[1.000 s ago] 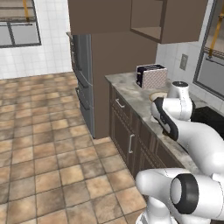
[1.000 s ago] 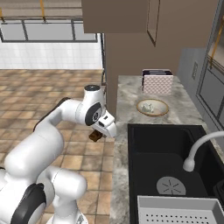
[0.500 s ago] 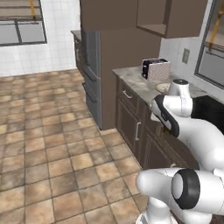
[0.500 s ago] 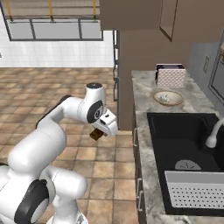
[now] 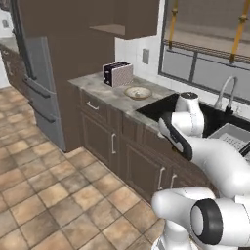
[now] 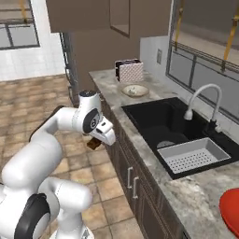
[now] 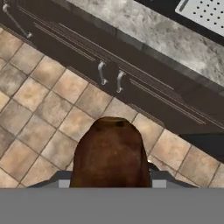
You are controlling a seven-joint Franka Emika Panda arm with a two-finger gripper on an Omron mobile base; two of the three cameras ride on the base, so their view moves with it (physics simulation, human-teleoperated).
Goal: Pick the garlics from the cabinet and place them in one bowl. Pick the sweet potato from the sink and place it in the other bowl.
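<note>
Hand view: the sweet potato (image 7: 110, 153) — a brownish-orange, rough-skinned lump — sits between the gripper's (image 7: 109, 168) two dark tips, which are closed tight on its sides, so it hangs clear of everything, with brown floor tiles (image 7: 39, 113) and dark brown lower cabinet doors (image 7: 144, 94) beneath it. In the right base view the same lump shows as a small dark-brown shape under the white hand (image 6: 94, 143), held out over the floor just beside the cabinet fronts, away from the black recessed sink (image 6: 161, 126) with its grey perforated tray (image 6: 191, 158). Carried low and off the grey stone counter (image 6: 205, 200), I judge, to stay clear of its edge during transport. The glossy red round bowl (image 6: 231, 210) lies at the counter's near end — the likely destination. The shallow tan bowl (image 6: 133, 90), beside the toaster (image 6: 129, 71), has pale contents I cannot identify.
</note>
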